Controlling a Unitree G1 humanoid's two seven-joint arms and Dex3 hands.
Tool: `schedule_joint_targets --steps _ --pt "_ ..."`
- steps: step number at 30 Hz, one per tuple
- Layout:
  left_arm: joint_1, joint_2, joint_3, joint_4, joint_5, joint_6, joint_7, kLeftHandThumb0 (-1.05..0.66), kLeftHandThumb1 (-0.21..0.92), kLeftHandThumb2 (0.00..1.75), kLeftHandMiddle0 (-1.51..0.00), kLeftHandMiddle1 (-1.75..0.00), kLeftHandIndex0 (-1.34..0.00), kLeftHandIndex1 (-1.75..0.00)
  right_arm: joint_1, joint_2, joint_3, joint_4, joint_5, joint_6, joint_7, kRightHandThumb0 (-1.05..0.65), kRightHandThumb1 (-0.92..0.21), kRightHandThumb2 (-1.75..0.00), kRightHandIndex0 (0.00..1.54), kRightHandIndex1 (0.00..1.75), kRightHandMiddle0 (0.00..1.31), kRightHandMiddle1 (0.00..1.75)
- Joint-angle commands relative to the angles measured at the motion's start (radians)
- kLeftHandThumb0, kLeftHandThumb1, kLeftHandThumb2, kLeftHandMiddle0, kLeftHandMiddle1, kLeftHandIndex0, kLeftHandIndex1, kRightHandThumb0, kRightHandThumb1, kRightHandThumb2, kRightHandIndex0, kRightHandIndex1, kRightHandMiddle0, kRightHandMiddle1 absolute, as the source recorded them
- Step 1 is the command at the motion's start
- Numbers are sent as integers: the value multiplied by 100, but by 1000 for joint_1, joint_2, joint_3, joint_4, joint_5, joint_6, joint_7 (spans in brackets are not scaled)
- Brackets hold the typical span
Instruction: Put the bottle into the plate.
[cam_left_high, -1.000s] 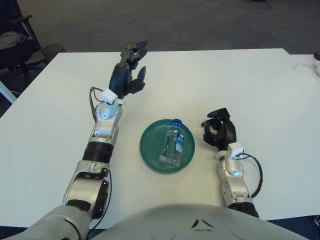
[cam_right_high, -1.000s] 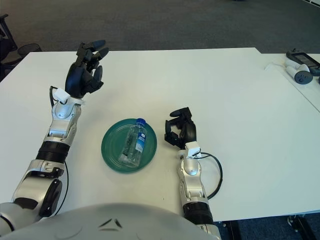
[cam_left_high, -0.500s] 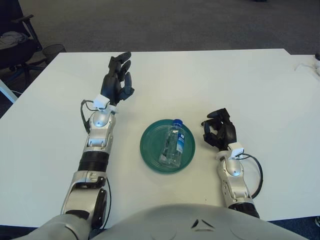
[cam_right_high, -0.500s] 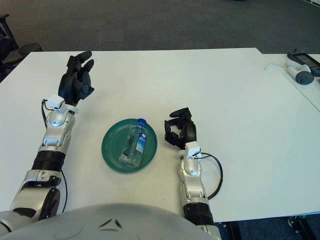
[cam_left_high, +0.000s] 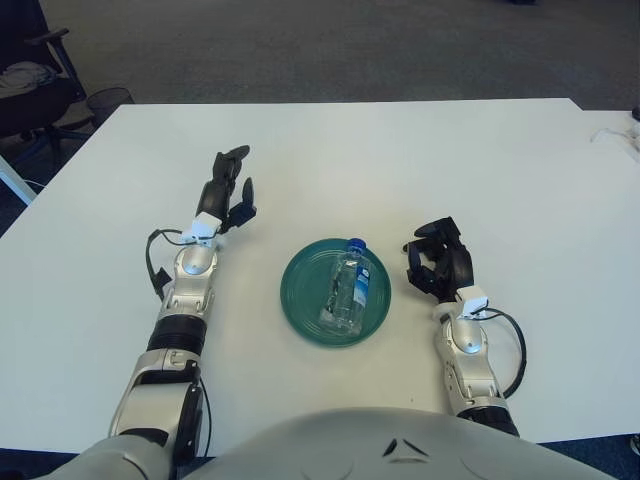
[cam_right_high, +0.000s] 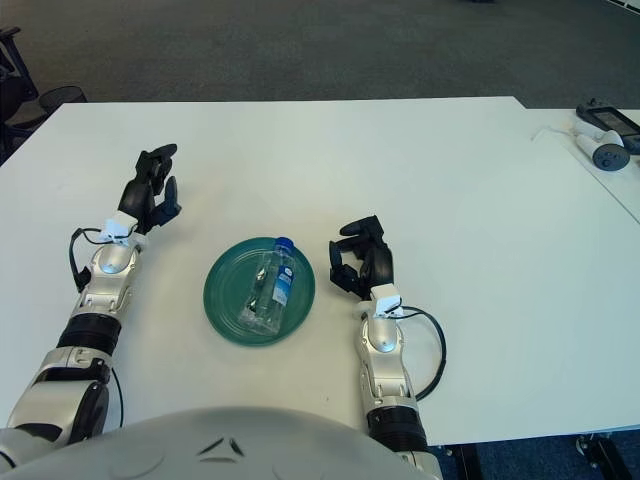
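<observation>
Already the bottle (cam_left_high: 347, 290) lies on its side inside the plate (cam_left_high: 300, 305), so task looks done: left hand (cam_left_high: 228, 190) open w/ nothing held, right hand (cam_left_high: 437, 262) loosely curled, empty, beside plate.

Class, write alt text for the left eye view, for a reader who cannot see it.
A clear bottle with a blue cap lies on its side in a green plate on a white table. The left hand, fingers open, is left of the plate; the right hand, fingers curled and empty, is to its right.
</observation>
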Motion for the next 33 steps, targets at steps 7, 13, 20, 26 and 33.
schedule_joint_targets --steps 7,13,20,26,33 --pt "98 -32 -58 19 30 27 -2 -85 92 97 -6 -6 0 -46 100 8 5 109 1 56 0 -1 -63 -85 46 148 29 175" --pt "93 -79 -69 170 25 -36 34 -87 92 98 -4 -3 0 -34 104 2 19 96 -4 63 16 -1 -65 -83 44 146 31 175" --pt "68 -119 -58 237 -7 -81 52 -88 92 101 -7 -4 0 -31 107 -3 25 89 -6 57 26 -1 -66 -80 42 145 32 175" --pt "109 -149 -68 219 -19 -103 49 -88 92 104 -10 -4 0 -36 110 -4 25 77 -7 69 22 0 -67 -80 41 146 32 175" --pt "139 -173 -69 192 -71 -81 -10 -87 92 104 -14 -5 0 -46 111 -5 24 75 -8 67 18 0 -67 -80 42 145 32 175"
